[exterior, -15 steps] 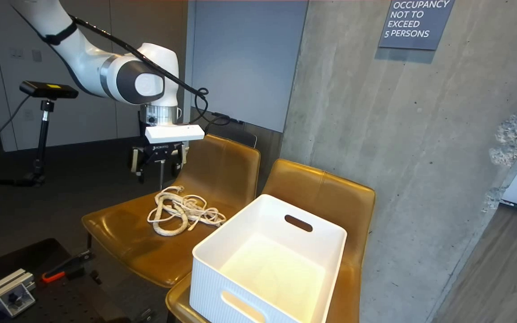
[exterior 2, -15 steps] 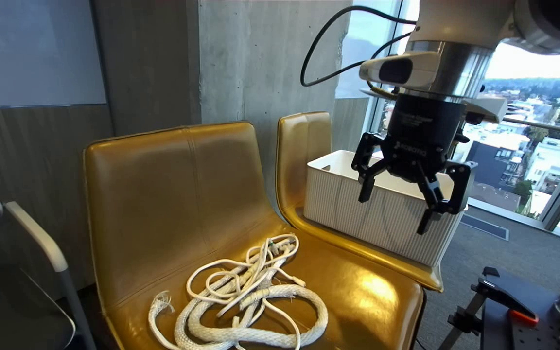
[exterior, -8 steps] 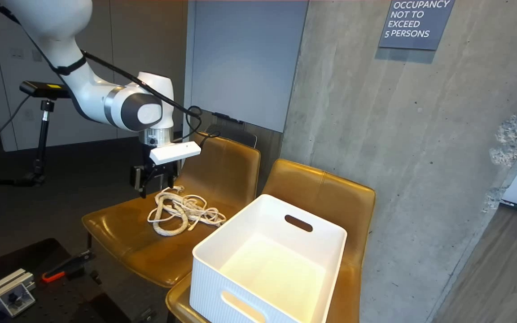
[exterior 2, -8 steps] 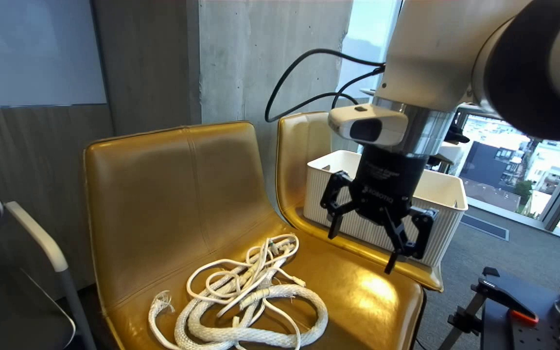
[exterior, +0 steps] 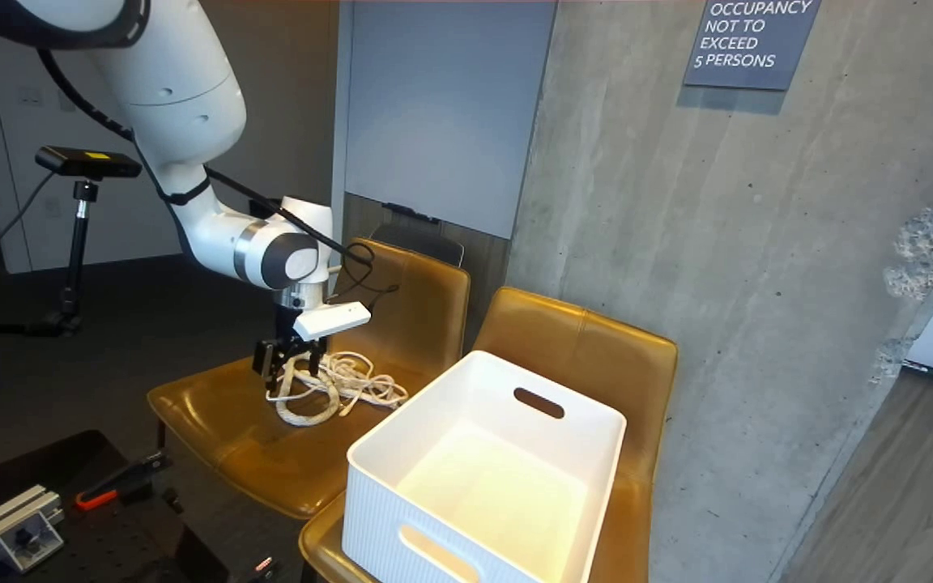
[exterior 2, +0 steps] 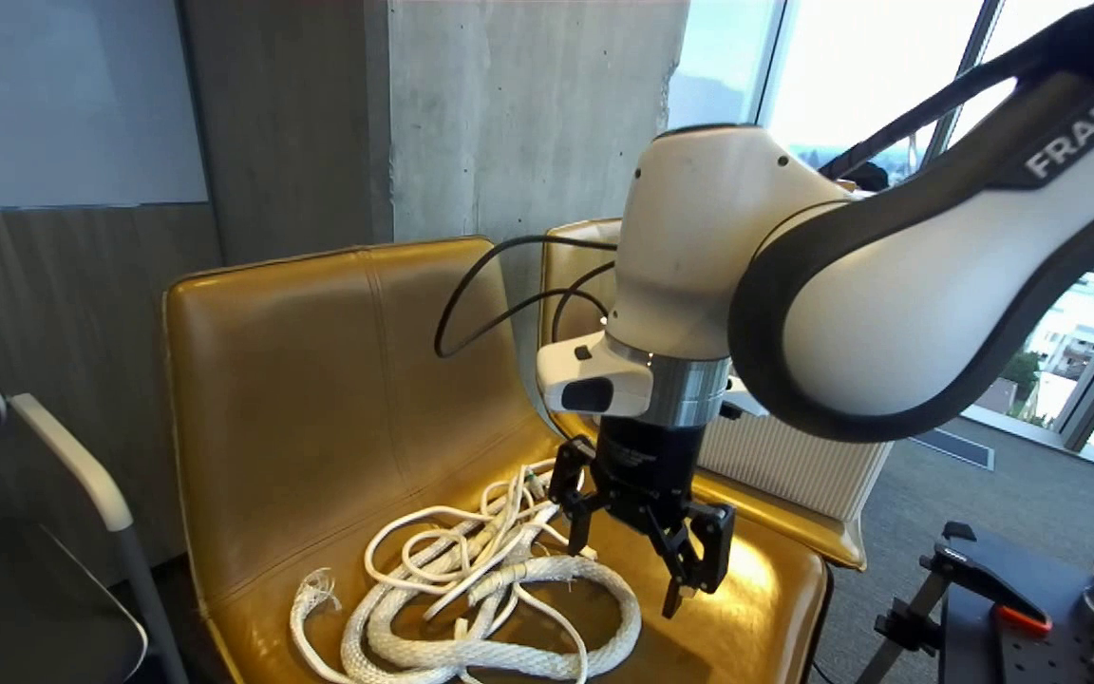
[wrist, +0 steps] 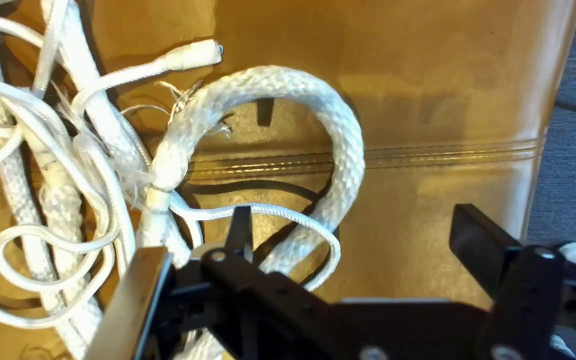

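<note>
Wrist view: my black two-finger claw (wrist: pixel 353 217) gapes wide, holding nothing; thick white braided rope loop (wrist: pixel 349 150) toward 10 o'clock, nearer side running 1-to-7 o'clock.

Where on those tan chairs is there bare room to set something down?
One chair has bare seat between its front edge and the rope. The white bin on the next chair looks bare inside its walls. It's crowded at the rope, where the open gripper hangs over one side.
</note>
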Available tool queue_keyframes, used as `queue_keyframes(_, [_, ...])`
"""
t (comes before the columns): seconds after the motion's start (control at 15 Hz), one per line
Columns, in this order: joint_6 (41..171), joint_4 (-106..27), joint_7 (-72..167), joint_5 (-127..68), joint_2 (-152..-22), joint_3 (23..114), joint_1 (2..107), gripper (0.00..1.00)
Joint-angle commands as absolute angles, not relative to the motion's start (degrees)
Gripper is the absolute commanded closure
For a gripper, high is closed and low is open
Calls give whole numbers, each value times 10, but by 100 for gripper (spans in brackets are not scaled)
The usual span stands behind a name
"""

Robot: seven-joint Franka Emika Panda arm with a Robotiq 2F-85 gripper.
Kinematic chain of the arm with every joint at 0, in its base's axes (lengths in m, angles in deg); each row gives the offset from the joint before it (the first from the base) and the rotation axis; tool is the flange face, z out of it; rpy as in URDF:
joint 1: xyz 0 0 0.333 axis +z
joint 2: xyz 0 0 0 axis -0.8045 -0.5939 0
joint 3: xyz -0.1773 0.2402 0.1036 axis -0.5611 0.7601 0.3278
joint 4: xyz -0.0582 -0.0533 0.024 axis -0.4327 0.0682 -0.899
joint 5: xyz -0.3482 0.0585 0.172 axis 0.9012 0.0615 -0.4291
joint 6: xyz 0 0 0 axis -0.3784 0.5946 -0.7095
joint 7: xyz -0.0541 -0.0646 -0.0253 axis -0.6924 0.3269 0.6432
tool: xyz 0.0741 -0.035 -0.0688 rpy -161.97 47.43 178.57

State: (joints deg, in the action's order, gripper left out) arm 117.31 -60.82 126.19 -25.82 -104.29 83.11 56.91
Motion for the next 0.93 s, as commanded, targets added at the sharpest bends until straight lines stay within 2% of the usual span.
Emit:
queue_keyframes(0.0, [1152, -565, 1264, -239, -1097, 829, 570, 0])
queue_keyframes(0.4, [1157, -563, 1259, -230, -1137, 825, 566, 1])
queue_keyframes(0.47, [1156, -556, 1258, -229, -1143, 824, 568, 26])
queue_keyframes(0.6, [1156, -539, 1256, -225, -1155, 823, 572, 27])
queue_keyframes(0.87, [1149, -512, 1251, -223, -1167, 821, 573, 58])
